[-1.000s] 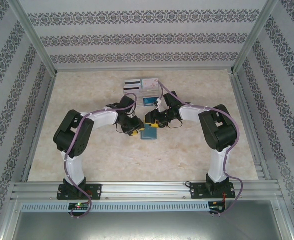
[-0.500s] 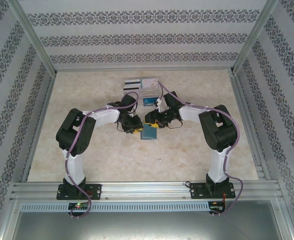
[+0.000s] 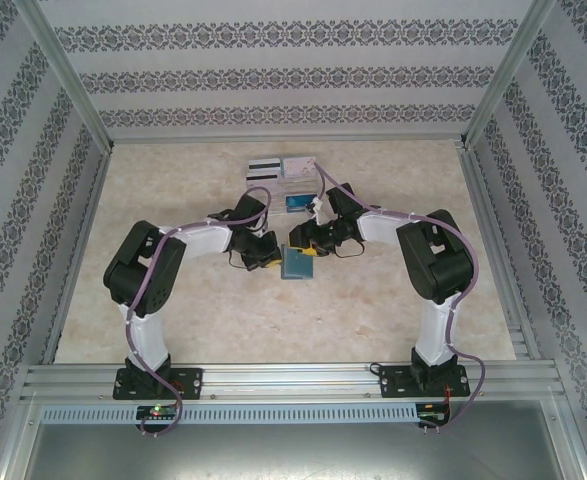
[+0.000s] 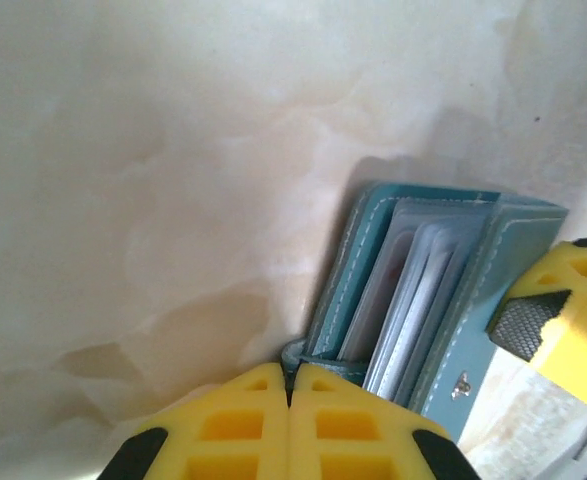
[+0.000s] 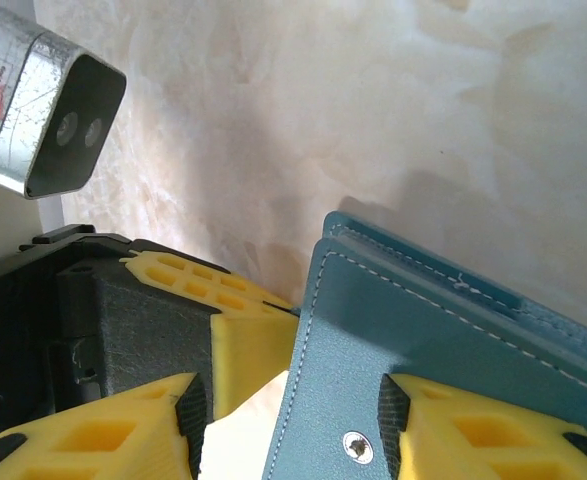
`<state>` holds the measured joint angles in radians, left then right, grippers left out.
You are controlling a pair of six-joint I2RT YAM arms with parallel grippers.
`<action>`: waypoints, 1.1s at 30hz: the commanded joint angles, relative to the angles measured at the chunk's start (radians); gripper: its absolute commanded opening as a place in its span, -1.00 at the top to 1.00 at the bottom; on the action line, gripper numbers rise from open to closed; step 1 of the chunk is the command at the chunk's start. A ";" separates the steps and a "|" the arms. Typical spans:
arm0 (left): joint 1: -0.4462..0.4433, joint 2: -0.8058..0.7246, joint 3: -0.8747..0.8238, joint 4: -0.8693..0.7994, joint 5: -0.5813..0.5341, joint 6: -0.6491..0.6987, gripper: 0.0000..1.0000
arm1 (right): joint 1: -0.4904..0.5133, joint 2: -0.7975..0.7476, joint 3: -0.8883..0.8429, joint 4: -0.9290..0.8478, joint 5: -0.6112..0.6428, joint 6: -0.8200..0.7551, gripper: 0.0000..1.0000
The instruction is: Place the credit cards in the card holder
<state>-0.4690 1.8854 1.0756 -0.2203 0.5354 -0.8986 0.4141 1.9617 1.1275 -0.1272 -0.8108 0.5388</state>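
The teal card holder (image 3: 296,264) lies mid-table between both grippers. In the left wrist view the card holder (image 4: 443,300) gapes partly open, with pale sleeves (image 4: 413,290) inside. My left gripper (image 4: 291,372) is shut, pinching a small teal tab at the holder's near corner. My right gripper (image 5: 291,395) is open. The holder's cover (image 5: 443,340) sits between its fingers, with the right pad (image 5: 388,405) on the cover and the left finger apart from it. Credit cards lie at the back: a white striped one (image 3: 261,170), a pale one (image 3: 299,166) and a blue one (image 3: 297,203).
A clear compartmented tray (image 3: 281,186) sits under the cards near the back wall. Metal rails (image 3: 83,240) and patterned walls fence the marble-look table (image 3: 373,320). The left wrist's camera housing (image 5: 48,130) shows close by in the right wrist view.
The left gripper's jaws have closed onto the holder's tab, and the left arm shifted slightly to the front and left. The right arm has stayed put.
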 commanded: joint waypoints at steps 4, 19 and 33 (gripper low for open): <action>0.019 -0.095 -0.039 0.199 0.121 -0.020 1.00 | -0.018 0.078 -0.059 -0.040 0.095 -0.046 -0.04; 0.076 -0.118 -0.181 0.772 0.332 -0.265 1.00 | -0.031 0.088 -0.058 -0.034 0.078 -0.048 -0.04; 0.084 -0.038 -0.192 1.080 0.386 -0.471 1.00 | -0.023 0.039 -0.046 -0.037 0.038 -0.055 -0.06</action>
<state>-0.3836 1.8565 0.8627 0.5705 0.8581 -1.3041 0.3618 1.9507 1.1168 -0.0685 -0.8307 0.5163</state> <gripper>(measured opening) 0.049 0.529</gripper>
